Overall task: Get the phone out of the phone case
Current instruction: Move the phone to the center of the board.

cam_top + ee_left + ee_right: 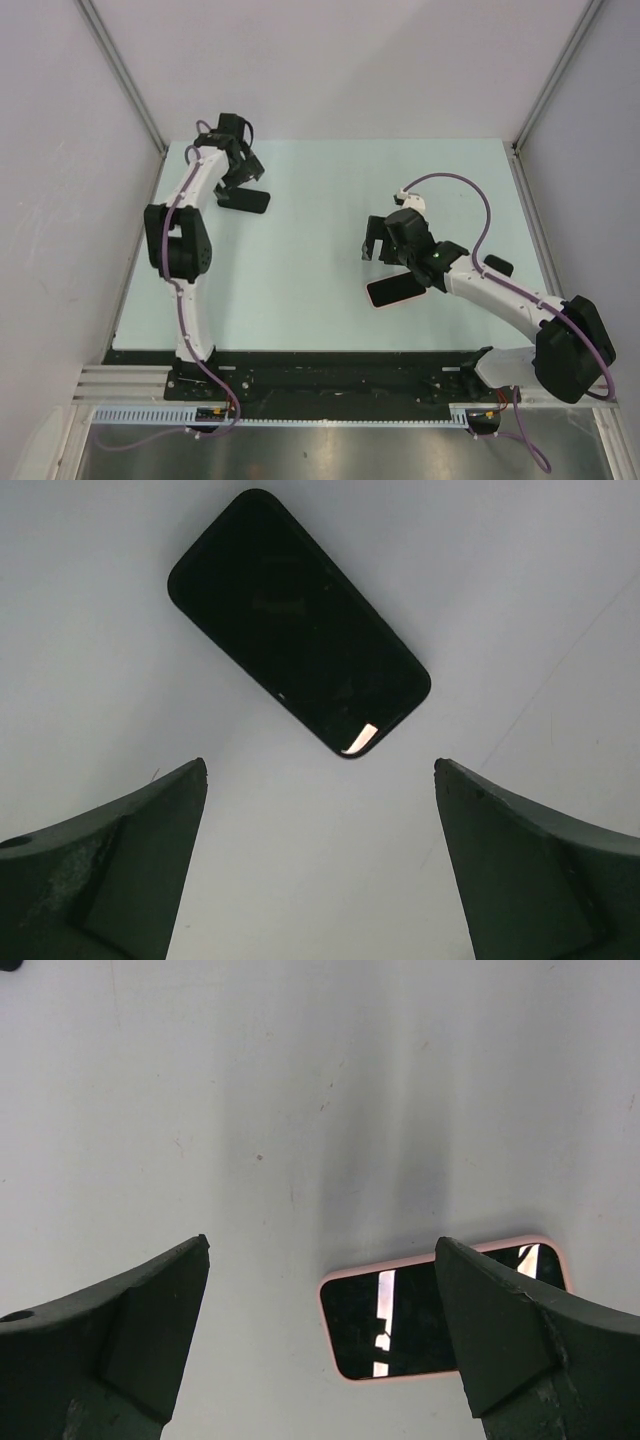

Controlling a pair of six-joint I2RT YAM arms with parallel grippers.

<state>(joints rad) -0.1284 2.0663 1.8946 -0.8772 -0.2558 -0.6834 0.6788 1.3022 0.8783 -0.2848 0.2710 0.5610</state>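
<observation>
Lying flat on pale table at near right: pink phone case, dark glossy face inside rim. Hovering just beyond: right gripper, jaws spread wide, gripping nothing. Farther, at far left: left gripper, jaws equally wide, empty, poised over black phone lying flat, untouched, well apart from case.

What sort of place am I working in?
Probably a lab robot cell: pale table walled by plain white panels on metal posts, left arm and right arm bolted to a rail at its near edge.
</observation>
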